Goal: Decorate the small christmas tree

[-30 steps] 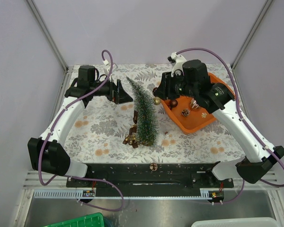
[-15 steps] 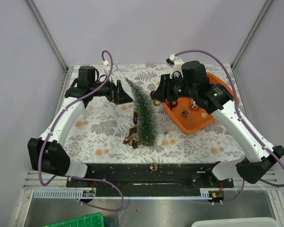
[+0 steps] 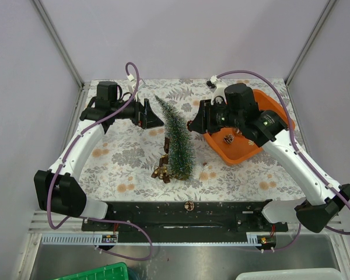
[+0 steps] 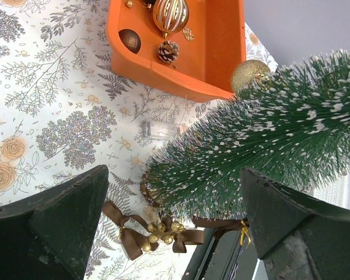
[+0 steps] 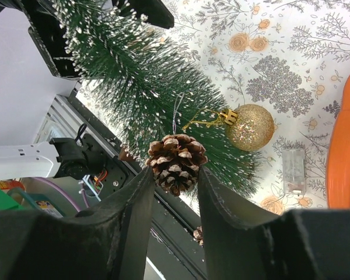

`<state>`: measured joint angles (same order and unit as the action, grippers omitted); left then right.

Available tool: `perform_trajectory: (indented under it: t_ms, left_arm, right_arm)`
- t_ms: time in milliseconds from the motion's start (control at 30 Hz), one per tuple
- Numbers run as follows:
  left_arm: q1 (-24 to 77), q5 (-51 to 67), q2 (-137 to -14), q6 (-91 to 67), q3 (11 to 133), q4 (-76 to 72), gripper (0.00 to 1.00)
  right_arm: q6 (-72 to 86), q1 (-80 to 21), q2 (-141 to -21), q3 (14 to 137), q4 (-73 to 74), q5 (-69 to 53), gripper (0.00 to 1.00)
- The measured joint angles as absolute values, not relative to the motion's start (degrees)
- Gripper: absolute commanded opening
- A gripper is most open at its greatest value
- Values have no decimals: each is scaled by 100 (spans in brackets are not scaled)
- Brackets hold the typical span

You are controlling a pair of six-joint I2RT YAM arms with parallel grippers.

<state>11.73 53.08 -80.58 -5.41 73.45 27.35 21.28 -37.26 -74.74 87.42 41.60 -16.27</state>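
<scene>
The small christmas tree stands upright at the table's middle, and also shows in the left wrist view and the right wrist view. A gold glitter ball hangs on its right side. My right gripper is shut on a brown pine cone and holds it against the bristles just above the ball; from above it is at the tree's right flank. My left gripper is open beside the tree's upper left, its jaws wide apart and empty, the tree seen between them.
An orange tray at the right holds a pine cone, a striped gold ball and a brown ball. Brown bows with gold berries lie at the tree's foot. A small clear box lies beside the tray. A pine cone sits on the black rail.
My right gripper has moved slightly lower with the pine cone, closer against the tree. The left arm and the tree have not moved.
</scene>
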Motion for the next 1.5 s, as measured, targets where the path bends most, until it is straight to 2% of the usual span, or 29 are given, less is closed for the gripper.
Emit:
perform_trajectory:
  t_ms: [800, 933, 1500]
  left_arm:
    - [1179, 5308, -8058, -541, 7345, 2735, 99]
    - [1179, 5308, -8058, -539, 7345, 2735, 99]
    - [1179, 5308, -8029, -478, 7345, 2770, 99]
  right_arm:
    - [2145, -3726, -7472, 8624, 4032, -1737, 54]
    - [2027, -3726, -7454, 8648, 4209, -1551, 60]
    - [1787, -3732, -7347, 8753, 4504, -1090, 61]
